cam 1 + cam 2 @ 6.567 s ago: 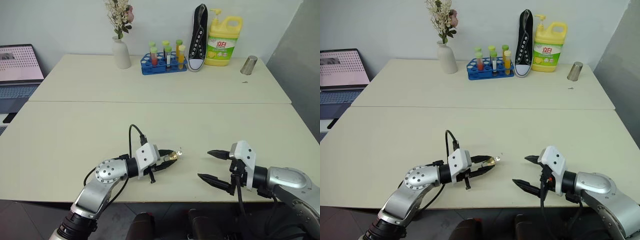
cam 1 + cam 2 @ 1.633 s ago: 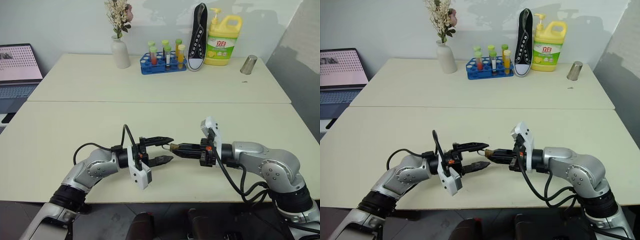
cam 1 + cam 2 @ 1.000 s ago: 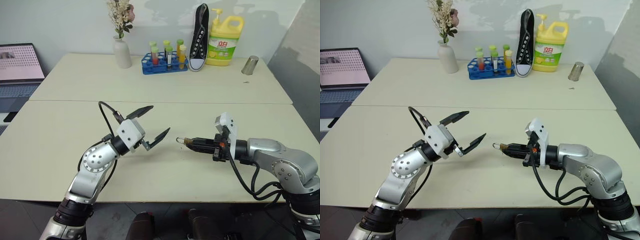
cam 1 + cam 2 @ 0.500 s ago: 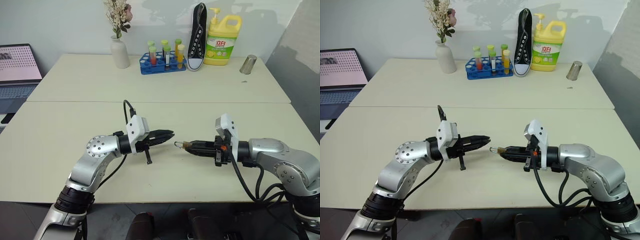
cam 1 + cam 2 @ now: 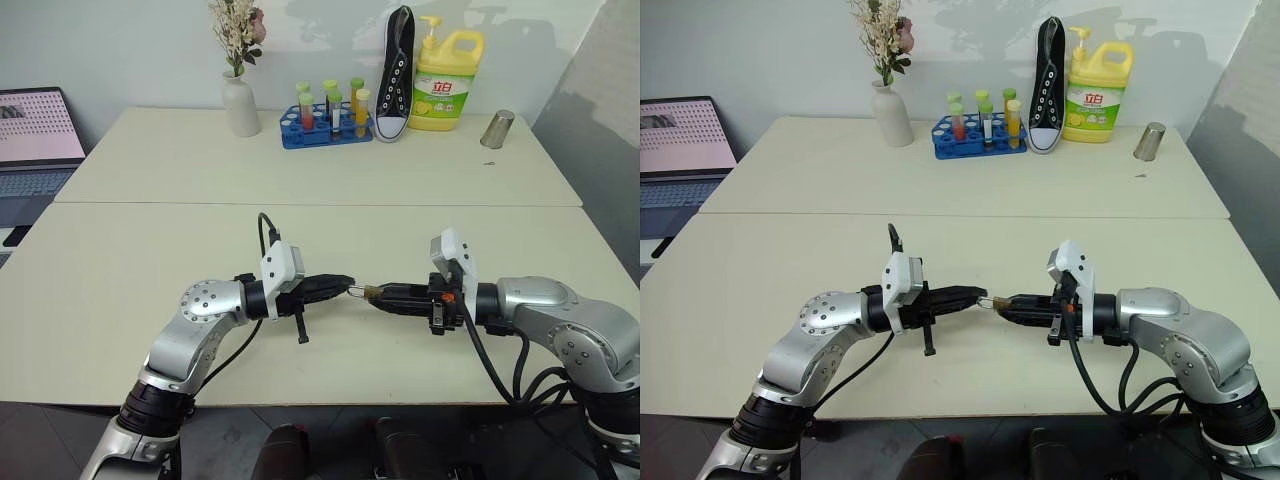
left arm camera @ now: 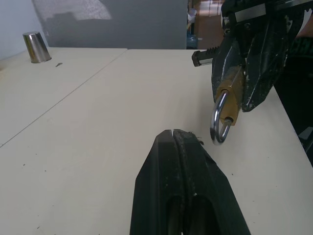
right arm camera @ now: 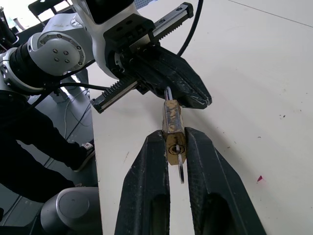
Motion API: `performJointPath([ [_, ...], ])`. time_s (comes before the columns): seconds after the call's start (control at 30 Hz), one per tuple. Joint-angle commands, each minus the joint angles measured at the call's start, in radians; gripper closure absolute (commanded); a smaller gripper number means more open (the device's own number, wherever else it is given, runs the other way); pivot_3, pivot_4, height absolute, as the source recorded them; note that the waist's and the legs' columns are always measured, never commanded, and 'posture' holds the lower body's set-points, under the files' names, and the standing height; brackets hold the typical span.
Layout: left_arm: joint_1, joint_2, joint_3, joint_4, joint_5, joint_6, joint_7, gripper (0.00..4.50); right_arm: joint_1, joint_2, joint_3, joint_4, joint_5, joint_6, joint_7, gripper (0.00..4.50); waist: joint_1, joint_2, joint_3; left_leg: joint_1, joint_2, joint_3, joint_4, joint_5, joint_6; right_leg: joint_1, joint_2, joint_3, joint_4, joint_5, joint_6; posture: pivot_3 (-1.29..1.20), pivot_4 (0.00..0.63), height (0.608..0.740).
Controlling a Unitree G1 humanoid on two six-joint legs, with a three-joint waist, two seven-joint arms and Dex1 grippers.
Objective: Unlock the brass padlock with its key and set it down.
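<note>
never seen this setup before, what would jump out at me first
The two tools meeting tip to tip above the near table: the right tool is shut on a brass padlock, whose shackle points at the shut left tool. Behind, a black sneaker stands upright beside a yellow detergent jug.

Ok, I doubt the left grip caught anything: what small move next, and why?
Probably open the left gripper and re-aim at the thin silvery shackle loop: its fingers meet with the loop free past their tips, while the right gripper clamps the small shiny brass padlock.
</note>
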State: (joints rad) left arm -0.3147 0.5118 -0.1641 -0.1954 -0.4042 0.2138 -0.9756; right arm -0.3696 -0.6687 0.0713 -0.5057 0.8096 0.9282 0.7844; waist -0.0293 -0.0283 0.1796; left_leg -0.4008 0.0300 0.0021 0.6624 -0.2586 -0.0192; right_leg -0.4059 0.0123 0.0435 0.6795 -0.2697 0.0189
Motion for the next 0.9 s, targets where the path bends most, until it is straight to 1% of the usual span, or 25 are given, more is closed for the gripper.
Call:
performJointPath([
  [0.03,0.001,-0.009,0.003,-0.022,0.011,-0.020,0.000,4.50,-0.011,-0.004,-0.021,-0.040,0.022,-0.005,0.008,4.37,0.000,0.000,0.000,0.000,0.000,0.000,0.000,0.000,0.000,0.000,0.000,0.000,0.000,0.000,0.000,0.00,0.150,0.740],
  [0.3,0.038,-0.007,-0.004,-0.075,-0.023,0.024,-0.026,4.50,-0.010,0.000,-0.017,-0.029,0.017,-0.010,0.007,4.37,0.000,0.000,0.000,0.000,0.000,0.000,0.000,0.000,0.000,0.000,0.000,0.000,0.000,0.000,0.000,0.00,0.150,0.740],
  [0.53,0.039,-0.013,0.003,-0.088,-0.031,0.047,-0.022,4.50,-0.008,0.002,-0.016,-0.024,0.016,-0.010,0.008,4.37,0.000,0.000,0.000,0.000,0.000,0.000,0.000,0.000,0.000,0.000,0.000,0.000,0.000,0.000,0.000,0.00,0.150,0.740],
  [0.9,0.079,0.012,0.005,-0.168,-0.066,0.104,-0.031,4.50,-0.006,0.002,-0.012,-0.012,-0.002,-0.018,0.007,4.37,0.000,0.000,0.000,0.000,0.000,0.000,0.000,0.000,0.000,0.000,0.000,0.000,0.000,0.000,0.000,0.00,0.150,0.740],
])
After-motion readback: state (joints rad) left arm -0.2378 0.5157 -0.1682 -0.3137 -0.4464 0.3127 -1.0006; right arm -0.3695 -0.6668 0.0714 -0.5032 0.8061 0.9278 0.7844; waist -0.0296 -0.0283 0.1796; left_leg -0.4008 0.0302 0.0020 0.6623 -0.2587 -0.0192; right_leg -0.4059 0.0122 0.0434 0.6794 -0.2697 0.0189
